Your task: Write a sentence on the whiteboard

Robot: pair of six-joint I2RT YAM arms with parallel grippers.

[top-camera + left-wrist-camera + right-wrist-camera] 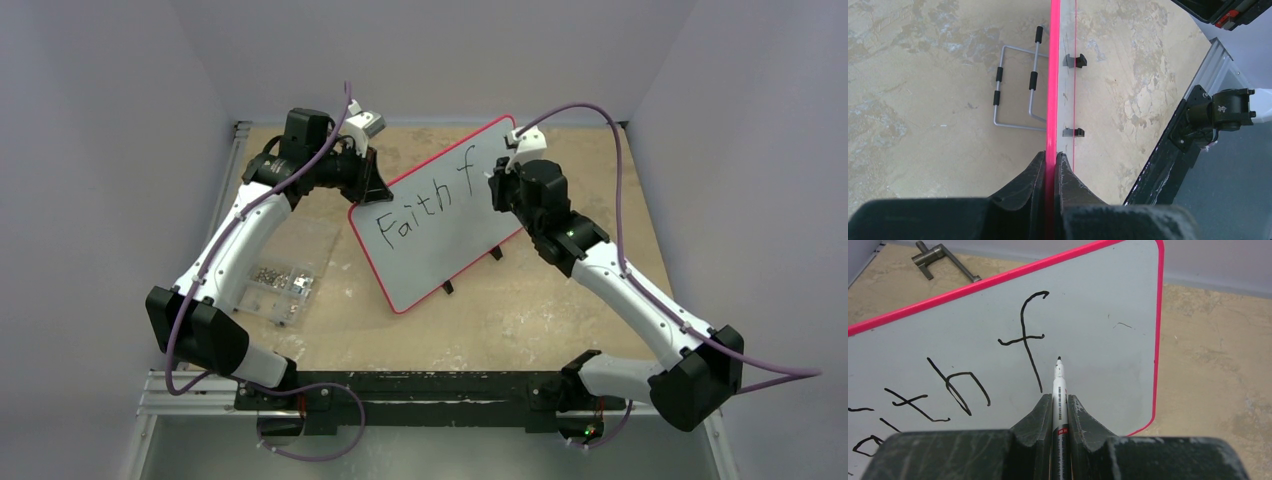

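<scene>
The whiteboard (440,215), white with a red rim, stands tilted in the middle of the table. Black lettering (418,212) on it reads "Faith f". My left gripper (372,182) is shut on the board's top red edge (1053,100), seen edge-on in the left wrist view. My right gripper (500,185) is shut on a white marker (1060,390). Its black tip (1059,359) points at the board (1088,315) just right of the "f" (1029,337); I cannot tell whether the tip touches it.
A clear box of small metal parts (280,282) lies left of the board. A wire stand (1018,85) lies on the table behind the board. A metal bracket (940,259) lies at the far edge. Walls enclose the table.
</scene>
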